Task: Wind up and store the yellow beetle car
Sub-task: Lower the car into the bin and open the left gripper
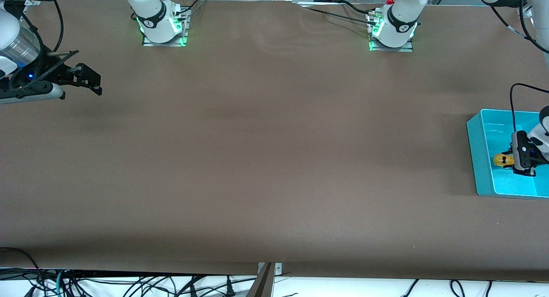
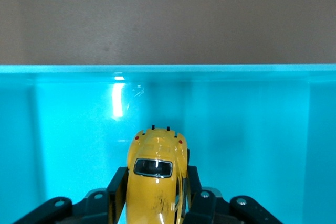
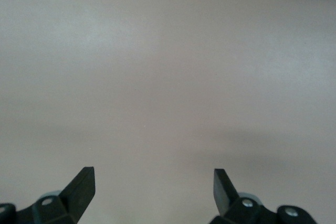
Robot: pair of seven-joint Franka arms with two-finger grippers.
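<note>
Turquoise bin (image 1: 480, 160) cut by frame edge

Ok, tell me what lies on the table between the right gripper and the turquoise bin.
Nothing: the front view shows only bare brown table from the right gripper to the turquoise bin.

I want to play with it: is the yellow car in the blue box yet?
In: the left pincer holds the yellow car inside the blue box.
</note>
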